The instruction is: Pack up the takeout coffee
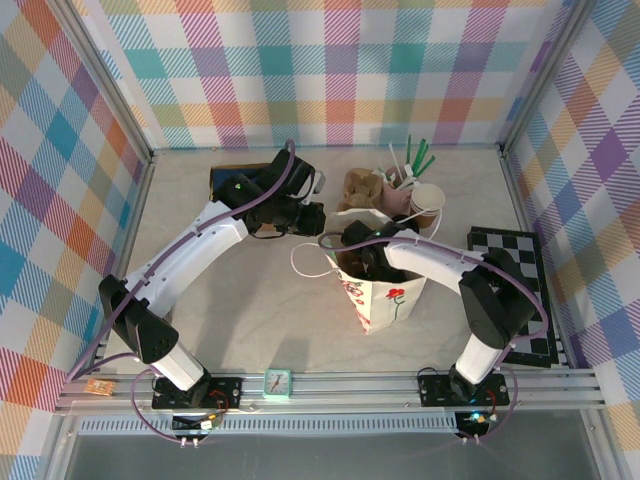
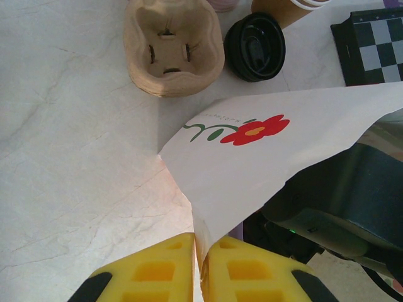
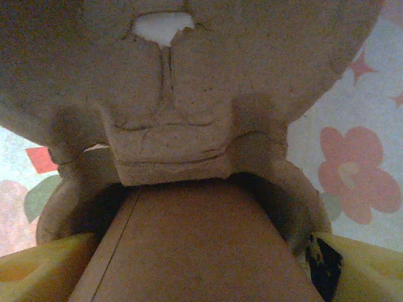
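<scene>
Evidently, stage: the cup is being set down into the bag, judging by where the arms stand
Takeout coffee [image 3: 195,233]: inside the paper bag [image 1: 395,300]; its kraft wall sits in a pulp tray [image 3: 189,82], with floral print behind
Right gripper [image 3: 201,255]: reaches into the bag mouth; fingers [image 3: 38,267] spread wide, one on each flank of the cup and apparently clamped on it, probably to carry it by its wall
Left gripper [image 2: 200,245]: at the bag's 10 o'clock in the top view; fingers nearly together, pinching the bag's rim, most likely to keep the mouth open and the bag from tipping
Spare tray [image 2: 173,47]: at the bag's 12 o'clock, sockets vacant
Loose black lid [image 2: 255,45]: at the spare tray's 3 o'clock in the left wrist view, just beside it
Chessboard [image 1: 500,250]: at the bag's 3 o'clock, apart from the work
Markings: red flower [image 2: 255,130] with green stem on the bag's side; the small print along the stem is too small to read
</scene>
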{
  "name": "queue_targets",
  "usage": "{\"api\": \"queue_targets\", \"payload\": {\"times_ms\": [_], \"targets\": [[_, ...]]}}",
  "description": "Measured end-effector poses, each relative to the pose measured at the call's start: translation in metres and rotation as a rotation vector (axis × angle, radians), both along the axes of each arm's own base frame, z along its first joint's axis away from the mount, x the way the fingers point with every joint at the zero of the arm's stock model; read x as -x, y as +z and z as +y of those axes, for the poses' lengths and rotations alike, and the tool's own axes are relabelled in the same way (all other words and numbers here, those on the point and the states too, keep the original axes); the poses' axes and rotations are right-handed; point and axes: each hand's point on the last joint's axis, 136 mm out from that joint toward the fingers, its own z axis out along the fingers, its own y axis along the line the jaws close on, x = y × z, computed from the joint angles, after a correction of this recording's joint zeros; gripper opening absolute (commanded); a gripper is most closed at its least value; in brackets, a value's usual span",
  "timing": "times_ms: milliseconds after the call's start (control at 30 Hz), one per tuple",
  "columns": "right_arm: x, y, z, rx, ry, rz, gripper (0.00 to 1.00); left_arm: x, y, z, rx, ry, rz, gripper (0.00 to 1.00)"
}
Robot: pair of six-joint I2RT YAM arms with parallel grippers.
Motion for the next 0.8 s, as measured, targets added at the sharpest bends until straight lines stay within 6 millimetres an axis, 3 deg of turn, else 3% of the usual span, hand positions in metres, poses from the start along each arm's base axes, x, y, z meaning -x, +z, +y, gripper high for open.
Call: {"api": "queue_targets", "payload": {"times_ms": [800], "targets": [[-0.0021, -0.0099, -0.0013, 0.002, 0.013, -0.016, 0.2, 0.0007, -0.0067, 0.0007, -0.007, 0.0, 0.008, 0.14]]}}
